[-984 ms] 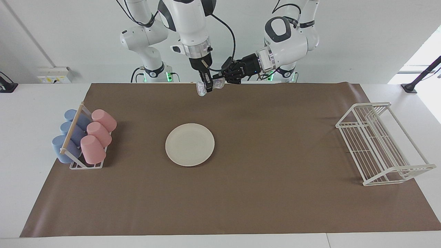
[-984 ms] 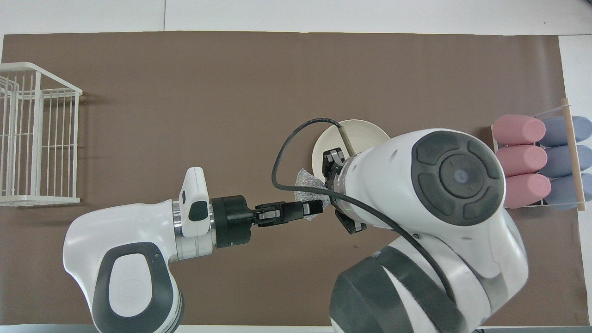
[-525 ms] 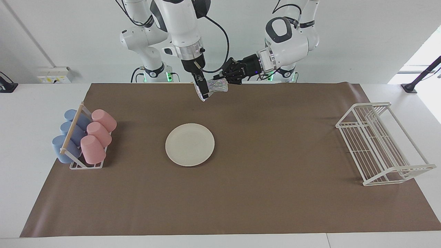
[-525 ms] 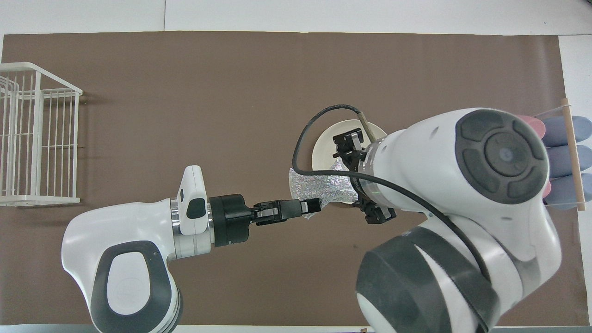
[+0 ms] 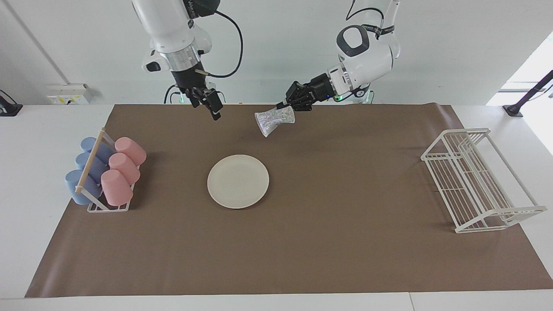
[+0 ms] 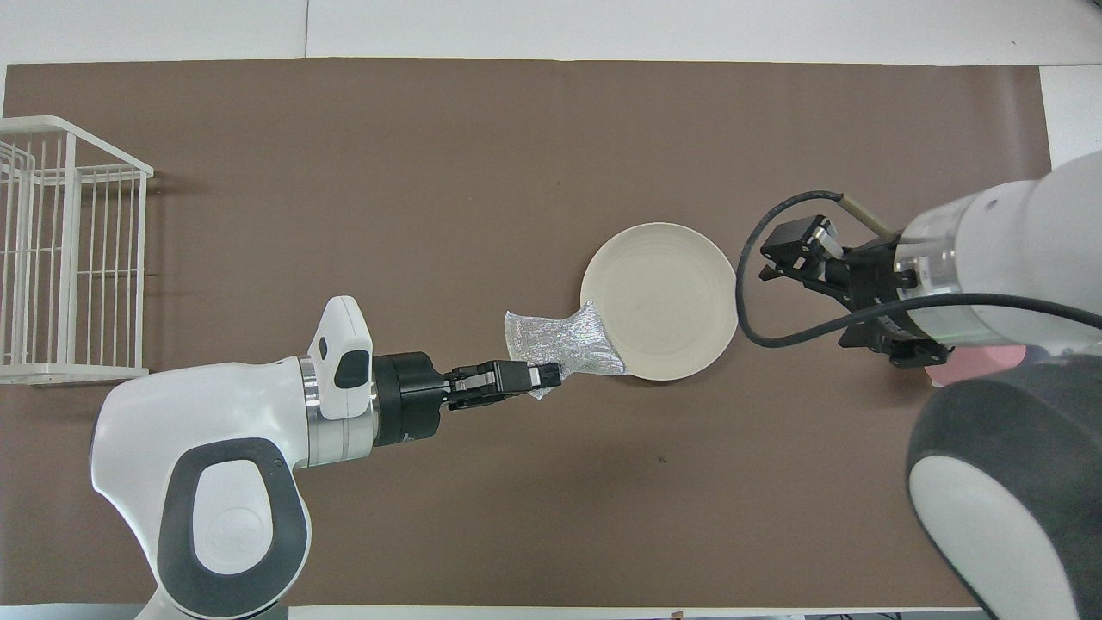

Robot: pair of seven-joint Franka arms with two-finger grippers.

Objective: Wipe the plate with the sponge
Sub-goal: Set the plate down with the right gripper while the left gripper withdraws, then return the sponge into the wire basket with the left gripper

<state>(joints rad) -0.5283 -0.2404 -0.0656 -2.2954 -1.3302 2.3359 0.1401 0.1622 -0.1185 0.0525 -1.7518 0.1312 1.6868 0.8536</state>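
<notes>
Up near the robots' edge of the bench (image 5: 389, 259), left gripper (image 5: 288, 105) is clamped on one end of the sponge (image 5: 274, 120), rest of the pad hanging loose in the air, not touching anything. Plate (image 5: 238, 181) sits flat mid-bench on the brown mat (image 5: 302, 242), bare, no contact yet. So judging by this: pickup done, sponge sits in the left gripper alone, wiping not started. Left to do: bring sponge down onto plate, rub across it.

Overhead view: sponge (image 6: 560, 341) covers the plate (image 6: 659, 301) rim at about 8 o'clock, but it is raised, so that is overlap, not touch. Left gripper (image 6: 544, 379) reaches in level from the plate's 8 o'clock, wrist horizontal, forearm low.

Right gripper (image 5: 211, 105) has its jaws apart, holds nothing, up in the air over the mat's robot-side edge, pointing down and tilted; overhead view has right gripper (image 6: 796, 252) just off the plate's 3 o'clock. Looks like it is moving away.

Cup rack (image 5: 106, 172) at the right arm's end, wire rack (image 5: 479, 181) at the left arm's end, both well apart from the plate.
</notes>
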